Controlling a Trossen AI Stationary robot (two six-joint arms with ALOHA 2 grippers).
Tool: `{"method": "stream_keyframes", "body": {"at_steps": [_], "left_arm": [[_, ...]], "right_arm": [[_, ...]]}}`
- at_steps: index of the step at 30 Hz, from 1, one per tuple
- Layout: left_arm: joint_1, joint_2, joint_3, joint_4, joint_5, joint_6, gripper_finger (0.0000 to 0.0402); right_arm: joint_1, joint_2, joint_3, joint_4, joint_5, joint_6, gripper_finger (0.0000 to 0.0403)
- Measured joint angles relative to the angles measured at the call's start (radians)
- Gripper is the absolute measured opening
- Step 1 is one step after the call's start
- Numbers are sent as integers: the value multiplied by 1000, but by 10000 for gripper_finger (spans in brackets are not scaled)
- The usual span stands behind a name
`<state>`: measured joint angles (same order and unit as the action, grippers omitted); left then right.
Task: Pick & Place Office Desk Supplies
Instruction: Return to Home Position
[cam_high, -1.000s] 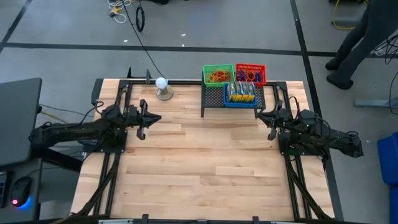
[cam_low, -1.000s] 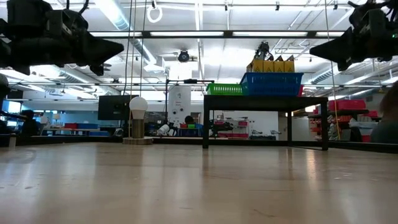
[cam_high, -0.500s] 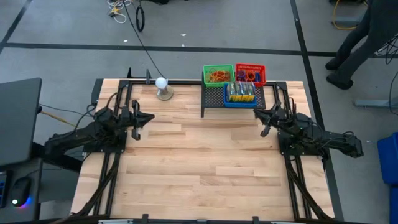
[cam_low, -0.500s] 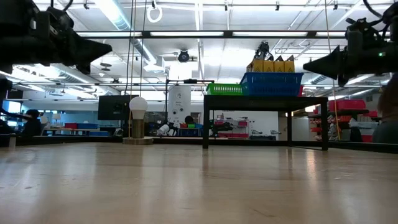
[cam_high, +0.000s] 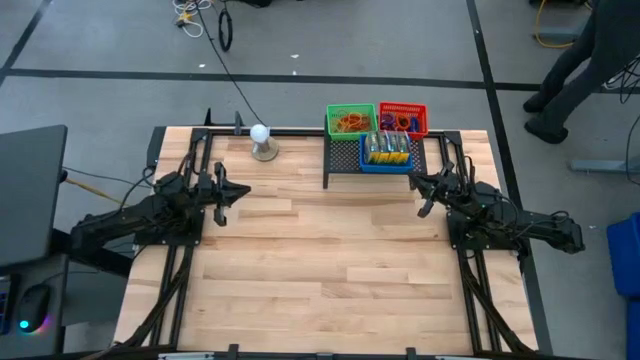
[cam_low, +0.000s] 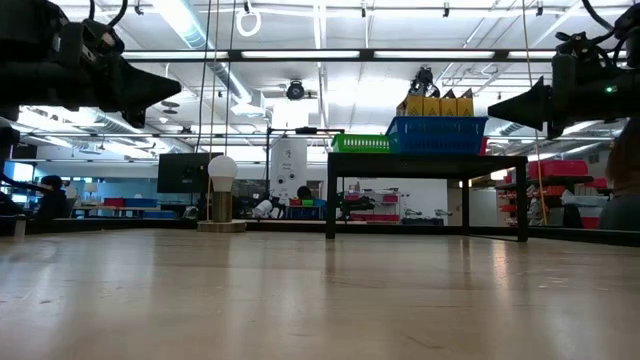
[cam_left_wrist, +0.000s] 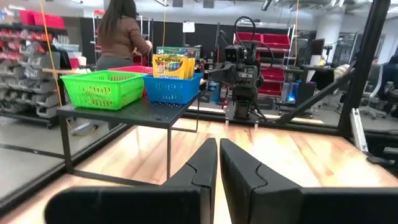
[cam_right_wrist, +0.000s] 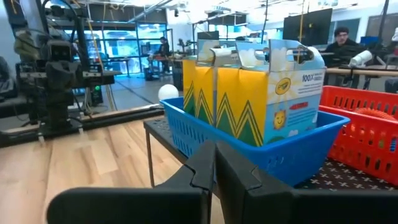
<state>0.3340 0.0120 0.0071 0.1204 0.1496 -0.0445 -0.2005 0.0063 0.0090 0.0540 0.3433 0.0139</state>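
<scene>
Yellow and green crayon boxes (cam_right_wrist: 249, 93) stand upright in a blue basket (cam_high: 386, 153) on the black mesh rack (cam_high: 345, 160) at the table's far edge; the left wrist view also catches the crayon boxes (cam_left_wrist: 174, 64). Reddish-tan rubber bands (cam_high: 350, 123) lie in a green basket (cam_high: 351, 108). Coloured loops (cam_high: 400, 122) lie in a red basket (cam_high: 403, 107). My left gripper (cam_high: 222, 192) hangs shut above the table's left part, pointing right. My right gripper (cam_high: 425, 190) hovers shut just near and right of the rack, pointing at the blue basket (cam_right_wrist: 273, 152).
A white ball on a round stand (cam_high: 263, 140) sits at the far edge, left of the rack. The wooden table (cam_high: 320, 270) is bare across its middle and near half. People (cam_left_wrist: 121, 34) show in the room beyond the table.
My left gripper has drawn back a little toward the table's left edge. My right gripper has moved slightly left toward the rack and sunk a little. Both stay shut and hold nothing. No supplies have moved.
</scene>
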Motion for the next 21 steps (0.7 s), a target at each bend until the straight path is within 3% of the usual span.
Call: {"method": "stream_keyframes", "body": {"at_steps": [5,21], "left_arm": [[0,7,0,2,0,-92,26],[0,7,0,4,0,-95,26]], "right_arm": [[0,0,0,0,0,-8,23],[0,0,0,0,-1,-4,23]]}}
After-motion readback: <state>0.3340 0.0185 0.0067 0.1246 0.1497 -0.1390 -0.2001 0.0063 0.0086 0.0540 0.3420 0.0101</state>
